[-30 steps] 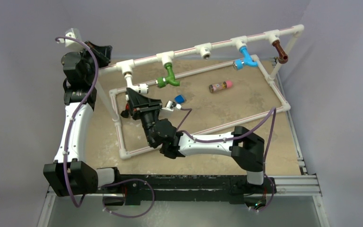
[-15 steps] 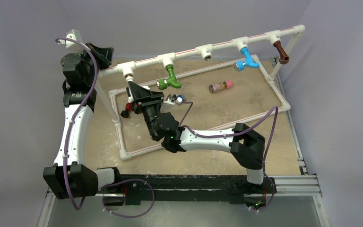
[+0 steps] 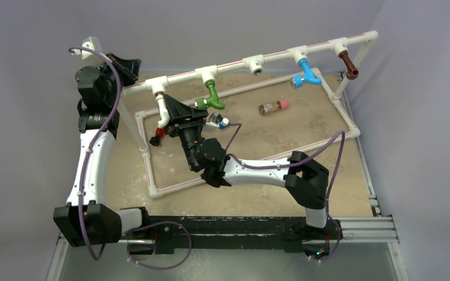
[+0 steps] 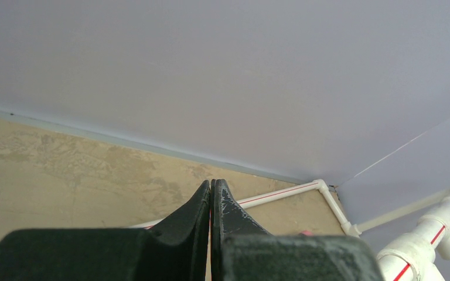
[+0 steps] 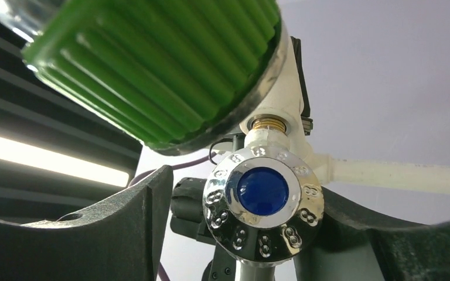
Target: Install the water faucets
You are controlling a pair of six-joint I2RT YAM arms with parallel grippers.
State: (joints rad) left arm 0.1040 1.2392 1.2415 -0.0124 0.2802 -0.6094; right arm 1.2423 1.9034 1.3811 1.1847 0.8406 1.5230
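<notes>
Right hand [image 3: 171,110] is open at white faucet [image 5: 263,194] beneath pipe frame's [image 3: 231,65] leftmost T-fitting [image 3: 157,85], beside green faucet [image 3: 212,96]. We log left hand [image 4: 211,199] pressed together at frame's left end.

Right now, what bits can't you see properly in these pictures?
- Top view: the right gripper covers the lower end of the white faucet; the red thing beside it is too small to name.
- Right wrist view: the chrome knob hides whether the fingers touch it; the green knob is cut off by the top edge.
- Left wrist view: the left gripper, shut, blocks the near table; the pipe frame runs off the right edge.
</notes>
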